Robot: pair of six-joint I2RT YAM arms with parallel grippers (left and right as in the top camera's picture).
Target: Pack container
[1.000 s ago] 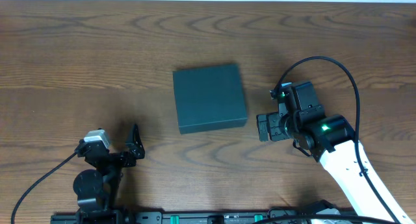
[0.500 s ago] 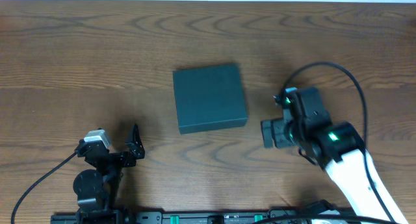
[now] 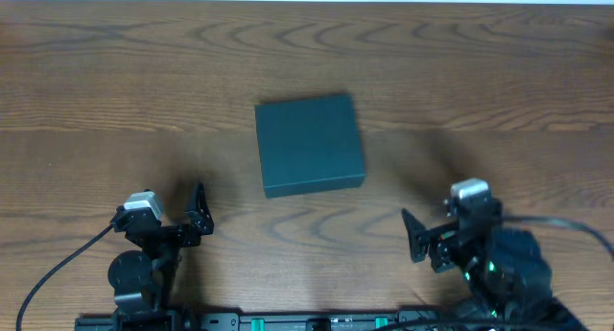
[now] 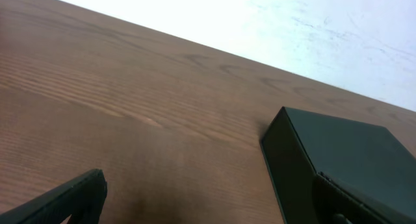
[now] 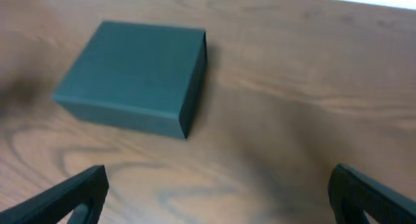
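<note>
The container is a dark teal-green box with its lid shut, lying flat in the middle of the wooden table. It also shows at the right in the left wrist view and at the upper left in the right wrist view. My left gripper is open and empty near the front edge, to the left of and nearer than the box. My right gripper is open and empty near the front edge, to the right of and nearer than the box. Both grippers are apart from the box.
The wooden table stretches bare to the back and both sides. A white wall edge runs along the far side of the table. The arm bases and a black rail sit along the front edge.
My right arm has pulled back from beside the box's right side to the front edge of the table. The box and my left arm have not moved.
</note>
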